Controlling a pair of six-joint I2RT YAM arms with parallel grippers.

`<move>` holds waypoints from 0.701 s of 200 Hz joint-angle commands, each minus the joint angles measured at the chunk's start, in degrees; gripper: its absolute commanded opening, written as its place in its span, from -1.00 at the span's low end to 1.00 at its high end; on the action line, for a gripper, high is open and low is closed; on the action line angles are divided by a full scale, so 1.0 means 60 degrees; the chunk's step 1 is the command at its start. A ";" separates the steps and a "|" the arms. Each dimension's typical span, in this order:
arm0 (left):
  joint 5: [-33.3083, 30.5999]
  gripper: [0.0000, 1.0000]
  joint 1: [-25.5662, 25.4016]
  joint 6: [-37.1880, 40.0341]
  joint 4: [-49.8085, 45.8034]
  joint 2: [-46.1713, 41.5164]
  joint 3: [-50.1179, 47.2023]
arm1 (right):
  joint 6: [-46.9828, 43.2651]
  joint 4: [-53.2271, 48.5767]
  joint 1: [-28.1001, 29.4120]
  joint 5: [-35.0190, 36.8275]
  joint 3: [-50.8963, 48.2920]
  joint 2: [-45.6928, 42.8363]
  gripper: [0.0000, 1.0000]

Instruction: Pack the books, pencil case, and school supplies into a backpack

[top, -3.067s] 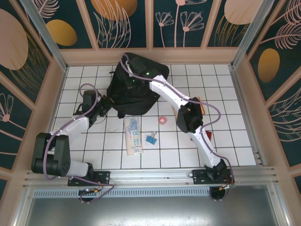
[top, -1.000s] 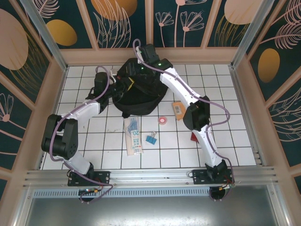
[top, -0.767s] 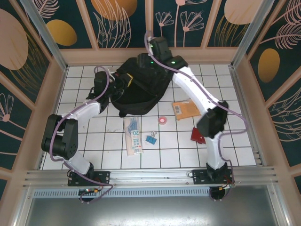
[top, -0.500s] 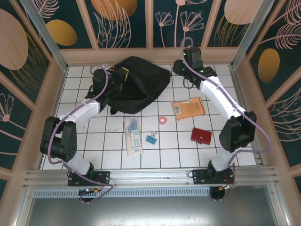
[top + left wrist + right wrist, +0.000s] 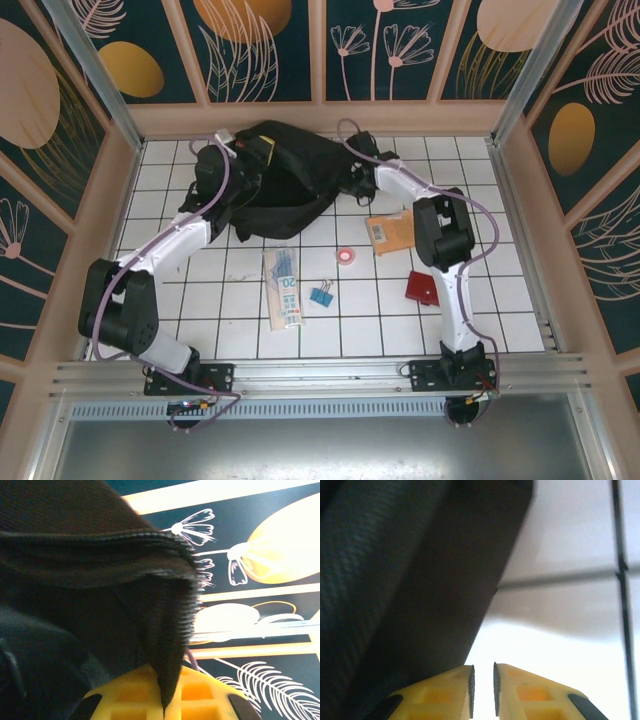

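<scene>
The step in hand looks like opening the backpack [image 5: 290, 190], since nothing is packed yet. It lies slumped toward 12 o'clock on the white tiled table [image 5: 500, 310], a soft black mound of woven fabric. Its mouth gapes open in the overhead view. The left gripper [image 5: 252, 150] sits at the bag's 10 o'clock corner. In the left wrist view this gripper [image 5: 167, 690] is clamped on a fold of the black cloth, a ribbed zip-like edge rising out from between the yellow fingers [image 5: 125, 695]. The right gripper [image 5: 357, 180] is at the bag's 3 o'clock edge. In the right wrist view its fingers [image 5: 515, 685] stand all but together with nothing between them, and the bag's dark flank [image 5: 405, 580] lies just at their 10 o'clock over bare tile. The next move probably calls for the right gripper to find a zip pull or the opposite lip and draw it away from the left's hold, so that the mouth opens wider. From the bag, the orange-brown book [image 5: 392, 232] lies at 4 o'clock and the dark red book [image 5: 421, 288] farther out on that line. The pencil case [image 5: 283, 290] lies at 6 o'clock, the blue binder clip [image 5: 321, 296] just at its 3 o'clock, and the pink disc [image 5: 348, 255] at the bag's 5 o'clock.
</scene>
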 commanded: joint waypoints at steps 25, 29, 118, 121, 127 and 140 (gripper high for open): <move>-0.0233 -1.00 -0.0325 0.0143 0.0807 -0.1092 -0.0373 | -0.0194 -0.0821 0.0051 -0.1989 0.5259 0.2413 -0.26; -0.0226 -1.00 -0.0326 0.0113 0.0802 -0.1082 -0.0385 | -0.0183 -0.0884 0.0050 -0.2193 0.5567 0.2593 -0.23; -0.1148 -1.00 -0.0326 0.0365 0.1353 0.0285 -0.0183 | -0.1274 -0.0242 -0.0185 0.0564 0.0520 -0.1512 0.02; -0.1135 -1.00 -0.0319 0.0333 0.1426 0.0361 -0.0141 | -0.1312 -0.0082 -0.0185 0.0506 0.0171 -0.1749 0.04; -0.1105 -1.00 -0.0327 0.0249 0.1596 0.0556 -0.0066 | -0.1393 0.0277 -0.0184 0.0509 -0.0497 -0.2294 0.06; -0.1039 -1.00 -0.0310 0.0030 0.1805 0.0994 0.0154 | -0.1288 0.0585 -0.0224 0.0695 -0.1563 -0.3185 0.13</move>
